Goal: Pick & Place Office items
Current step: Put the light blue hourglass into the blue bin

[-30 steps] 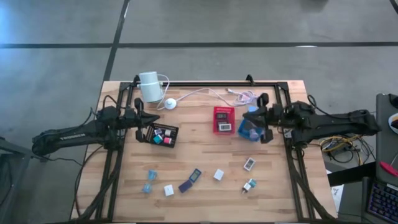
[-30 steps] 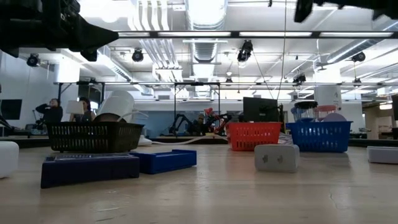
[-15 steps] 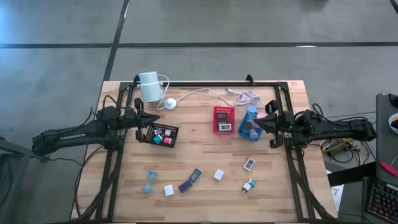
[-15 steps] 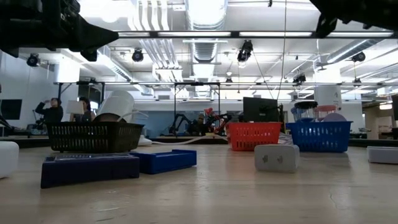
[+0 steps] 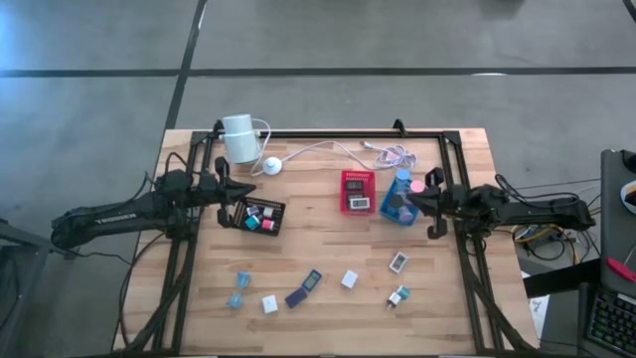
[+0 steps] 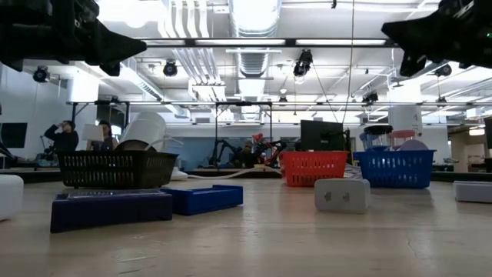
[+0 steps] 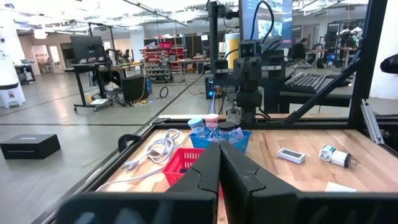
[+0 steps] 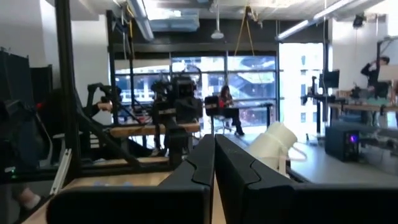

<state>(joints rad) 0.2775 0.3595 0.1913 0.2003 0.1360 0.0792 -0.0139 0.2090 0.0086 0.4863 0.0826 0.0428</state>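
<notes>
Teal, white and purple office items (image 5: 316,283) lie scattered over the near half of the wooden table (image 5: 328,328); others sit in the black tray (image 5: 257,215), red tray (image 5: 358,191) and blue tray (image 5: 397,206). Left gripper (image 5: 225,192), fingers pressed together and empty, hovers just beside the black tray. Right gripper (image 5: 429,206), likewise closed on nothing, hangs at the blue tray's outer edge. A white cylinder (image 5: 238,138) with cable stands at the far left corner.
</notes>
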